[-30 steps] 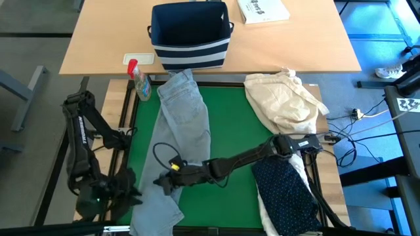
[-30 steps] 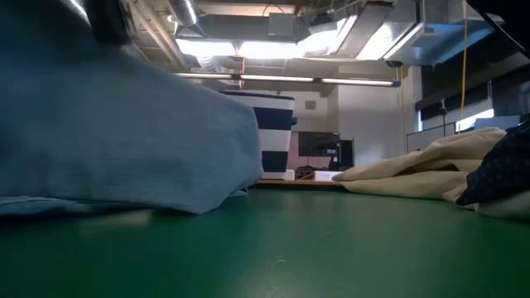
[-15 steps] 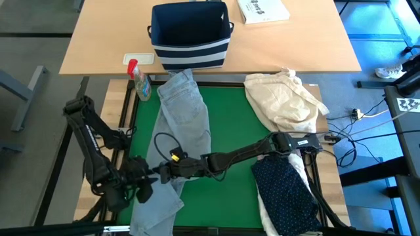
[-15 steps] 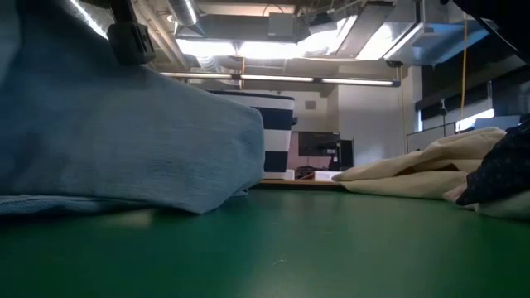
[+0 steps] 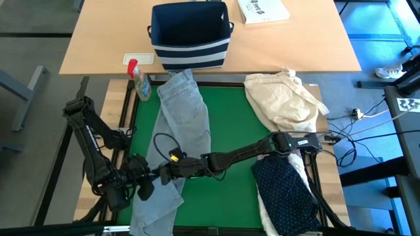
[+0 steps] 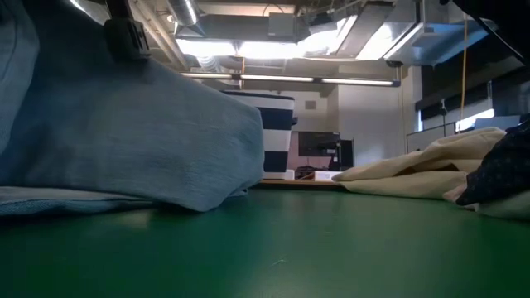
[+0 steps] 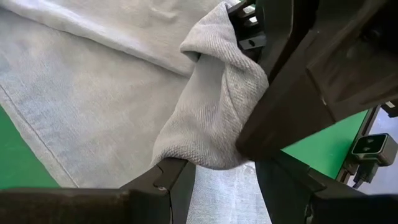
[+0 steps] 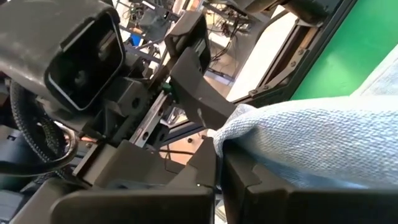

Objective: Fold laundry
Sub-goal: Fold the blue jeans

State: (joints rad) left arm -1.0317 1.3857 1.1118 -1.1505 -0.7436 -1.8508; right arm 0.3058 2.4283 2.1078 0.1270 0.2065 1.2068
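The jeans [image 5: 178,124], pale grey woven denim, are laid lengthwise down the left of the green counter [image 5: 230,124]. At lower left a bunched fold is pinched by the right gripper [image 5: 164,176], its fingers shut on it; the left gripper [image 5: 141,183], half-wide, straddles the same fold. A slip is likely if the handover is mistimed.

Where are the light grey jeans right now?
High view: light grey jeans lie along the green mat's left side, below the striped bin.
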